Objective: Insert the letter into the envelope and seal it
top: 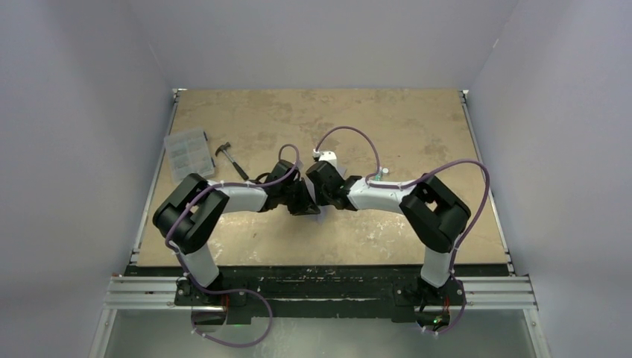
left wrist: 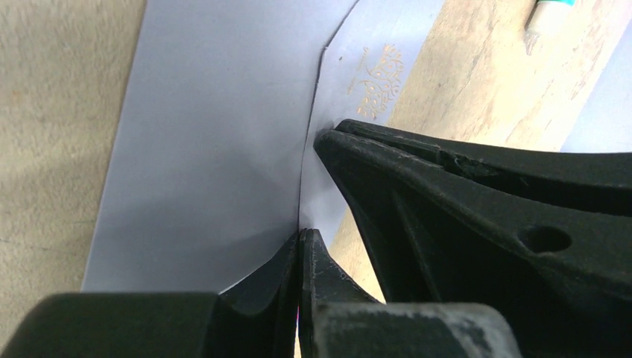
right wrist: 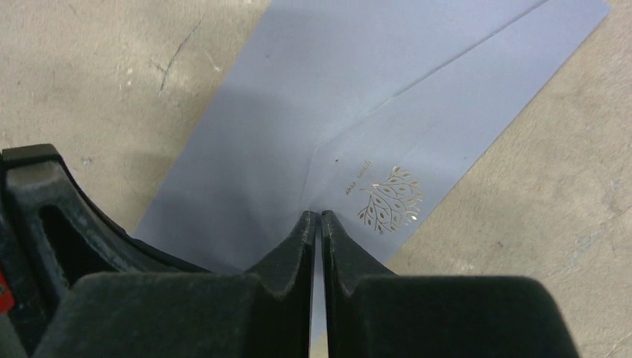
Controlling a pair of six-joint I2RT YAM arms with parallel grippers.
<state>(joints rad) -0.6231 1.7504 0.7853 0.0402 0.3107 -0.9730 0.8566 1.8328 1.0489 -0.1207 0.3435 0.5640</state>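
- The envelope [right wrist: 298,89] lay flat on the table [top: 373,119] near its middle, directly beneath the two wrists where they met.
- In the right wrist view, its long axis ran diagonally from lower left to upper right. A flap edge came down from the upper right corner, bent at a point and led to the fingertips, with a gold tree emblem [right wrist: 391,201] just beside them.
- Left gripper [left wrist: 302,237]: fingers pressed together, tips on the flap edge. Whether paper sat between them could not be told.
- Right gripper [right wrist: 314,218]: fingers almost together with only a thin slit between them, tips touching the envelope at the flap edge.
- From above, the envelope was almost wholly hidden by the arms.
- In the left wrist view, its outline was cut off at the top and a pen-like object [left wrist: 548,11] was cropped at the corner.
- A clear box [top: 186,153] lay well apart at far left.
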